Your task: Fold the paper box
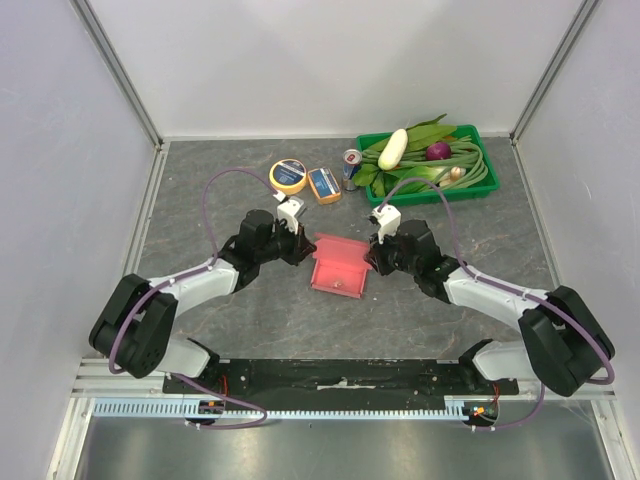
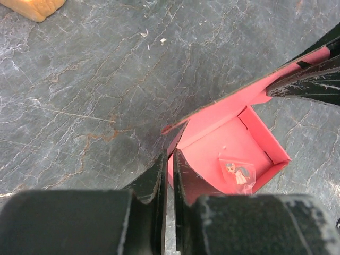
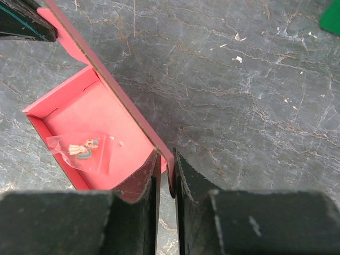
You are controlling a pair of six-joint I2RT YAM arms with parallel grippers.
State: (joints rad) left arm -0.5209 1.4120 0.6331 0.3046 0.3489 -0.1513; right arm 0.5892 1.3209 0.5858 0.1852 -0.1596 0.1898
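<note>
The pink-red paper box (image 1: pixel 338 268) stands open in the middle of the table, its lid flap raised along the far side. A small clear bag with a cartoon figure (image 2: pixel 237 173) lies inside it and also shows in the right wrist view (image 3: pixel 79 149). My left gripper (image 1: pixel 303 246) is shut on the lid's left end; the card edge sits between its fingers (image 2: pixel 170 159). My right gripper (image 1: pixel 375 254) is shut on the lid's right end (image 3: pixel 168 169). The box (image 2: pixel 223 143) (image 3: pixel 90 117) rests on the table between the two grippers.
A green tray (image 1: pixel 484 185) with vegetables stands at the back right. A drink can (image 1: pixel 351 165), a small blue-and-orange box (image 1: pixel 324 185) and a round yellow tin (image 1: pixel 289 175) stand behind the paper box. White walls surround the dark stone-patterned table.
</note>
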